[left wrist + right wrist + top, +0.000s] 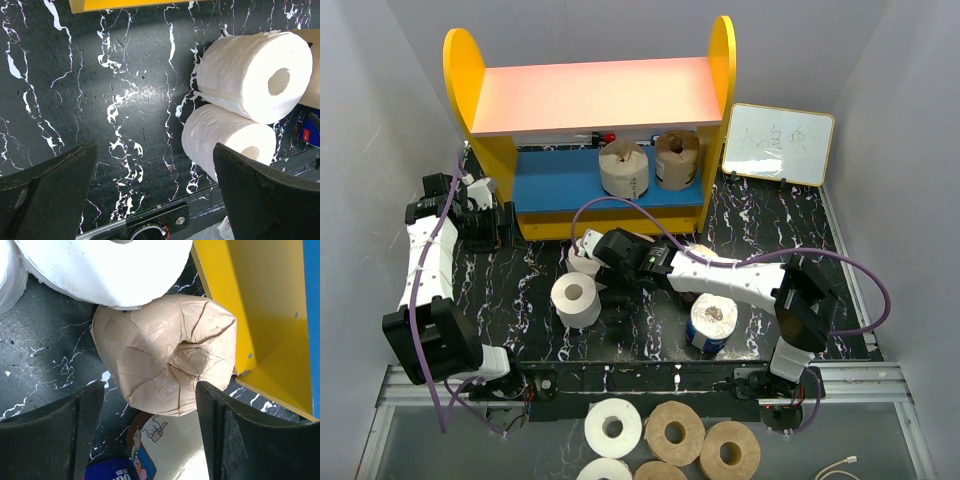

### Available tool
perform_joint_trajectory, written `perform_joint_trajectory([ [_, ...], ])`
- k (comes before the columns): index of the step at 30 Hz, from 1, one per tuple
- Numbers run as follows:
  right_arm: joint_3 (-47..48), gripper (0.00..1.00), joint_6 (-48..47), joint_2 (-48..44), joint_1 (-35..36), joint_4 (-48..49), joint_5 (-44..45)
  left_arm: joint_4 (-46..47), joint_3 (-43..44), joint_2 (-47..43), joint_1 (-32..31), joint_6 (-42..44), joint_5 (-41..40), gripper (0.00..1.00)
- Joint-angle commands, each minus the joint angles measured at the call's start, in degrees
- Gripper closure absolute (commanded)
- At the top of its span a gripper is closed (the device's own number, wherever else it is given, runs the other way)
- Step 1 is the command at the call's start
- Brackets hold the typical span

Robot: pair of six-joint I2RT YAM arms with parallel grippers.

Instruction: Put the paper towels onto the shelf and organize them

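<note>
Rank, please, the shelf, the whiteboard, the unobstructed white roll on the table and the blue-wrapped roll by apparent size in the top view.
Largest is the shelf, then the whiteboard. The white roll and the blue-wrapped roll look about alike, so I leave them unranked.

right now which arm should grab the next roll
Right. The right hand is open, lined up on the tan roll beside the shelf; the left hand faces bare table, white rolls off to one side.

two tan rolls [624, 170] on shelf's blue board [552, 186]
</note>
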Motion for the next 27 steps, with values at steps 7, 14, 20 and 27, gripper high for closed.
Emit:
perform_joint_trajectory([
  [7, -0.35, 0.28, -2.66, 1.67, 0.04, 6.32, 0.65, -0.24, 0.67, -0.78, 0.19, 0.56, 1.35, 0.01],
  [14, 0.92, 0.32, -3.26, 5.22, -0.54, 7.44, -0.48, -0.13, 0.50, -0.78, 0.19, 0.58, 0.99, 0.01],
  [20, -0.43, 0.67, -3.21, 4.63, -1.31, 7.28, -2.15, 0.00, 0.30, -0.78, 0.19, 0.51, 0.82, 0.01],
  [27, 2.53, 1.00, -1.60, -0.05, -0.95, 0.79, -3.07, -0.09, 0.42, 0.62, 0.19, 0.58, 0.83, 0.01],
])
